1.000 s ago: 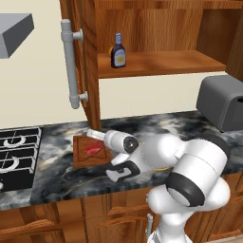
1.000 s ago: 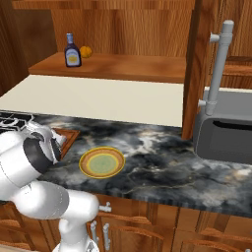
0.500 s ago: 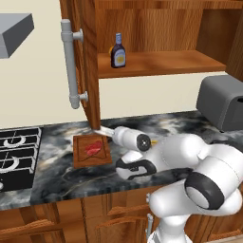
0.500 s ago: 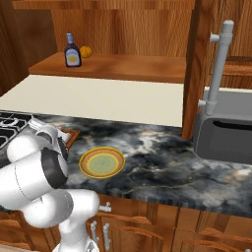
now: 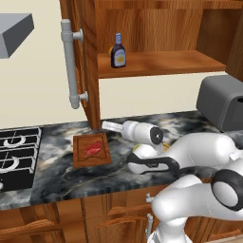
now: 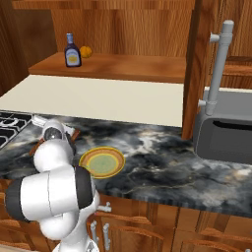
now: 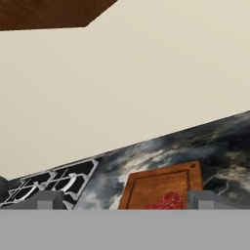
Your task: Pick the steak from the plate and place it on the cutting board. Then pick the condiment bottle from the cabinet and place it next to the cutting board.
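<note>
First half looks done from where I sit: the steak [image 5: 93, 148] lies flat on the cutting board [image 5: 91, 150], which sits on the desk [image 5: 57, 180] toward its left end, just right of the stove [image 5: 16, 152] and below the open cabinet door [image 5: 83, 57]. The plate [image 6: 102, 162] is bare, near the front edge of the desk, right beside the arm. The gripper [image 5: 108, 125] hangs above the desk near its back edge, just right of the board, jaws released wide with nothing between them; in the hand view the two finger tips [image 7: 46, 199] stand far apart, with the board and a bit of red meat low between them. Second half not started as far as I can judge: the condiment bottle [image 5: 118, 51] stands upright on the cabinet [image 5: 156, 28] shelf, toward the shelf's left end and near its front edge, untouched. An orange fruit [image 6: 86, 51] sits just behind it. Left to do: reach up to the shelf, grasp the bottle, bring it down and set it on the desk next to the board. The toaster [image 5: 223, 102] at the right end of the desk is well clear of that path, I think.
</note>
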Controlling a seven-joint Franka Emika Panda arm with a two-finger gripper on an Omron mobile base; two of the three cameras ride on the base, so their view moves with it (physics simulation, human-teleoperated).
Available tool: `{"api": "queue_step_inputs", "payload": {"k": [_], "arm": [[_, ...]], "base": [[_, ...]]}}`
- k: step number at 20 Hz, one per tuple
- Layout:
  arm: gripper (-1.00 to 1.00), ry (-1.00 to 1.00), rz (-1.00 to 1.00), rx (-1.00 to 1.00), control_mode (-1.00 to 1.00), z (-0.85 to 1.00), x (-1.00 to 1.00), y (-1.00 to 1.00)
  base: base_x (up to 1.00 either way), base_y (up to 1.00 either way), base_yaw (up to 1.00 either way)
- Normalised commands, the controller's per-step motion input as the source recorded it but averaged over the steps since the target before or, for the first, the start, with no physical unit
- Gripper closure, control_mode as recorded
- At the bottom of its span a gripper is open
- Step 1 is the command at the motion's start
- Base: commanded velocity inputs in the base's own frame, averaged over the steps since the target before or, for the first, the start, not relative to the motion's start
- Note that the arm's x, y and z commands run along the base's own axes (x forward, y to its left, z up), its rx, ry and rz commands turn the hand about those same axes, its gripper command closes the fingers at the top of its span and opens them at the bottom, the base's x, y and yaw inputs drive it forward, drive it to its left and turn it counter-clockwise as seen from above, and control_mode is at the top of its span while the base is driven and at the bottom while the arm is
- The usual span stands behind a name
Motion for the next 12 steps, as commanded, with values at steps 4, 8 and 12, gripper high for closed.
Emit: {"api": "queue_step_inputs", "payload": {"k": [4,8,12], "arm": [[-1.00,0.00,0.10,-0.07,-1.00,0.32,-0.09,-0.12],[-1.00,-0.02,0.17,-0.08,-1.00,0.11,-0.07,-0.14],[-1.00,-0.04,0.19,-0.07,-1.00,0.00,-0.16,-0.19]], "base": [[0.00,0.00,0.00],[0.00,0.00,0.00],[0.00,0.00,0.00]]}}
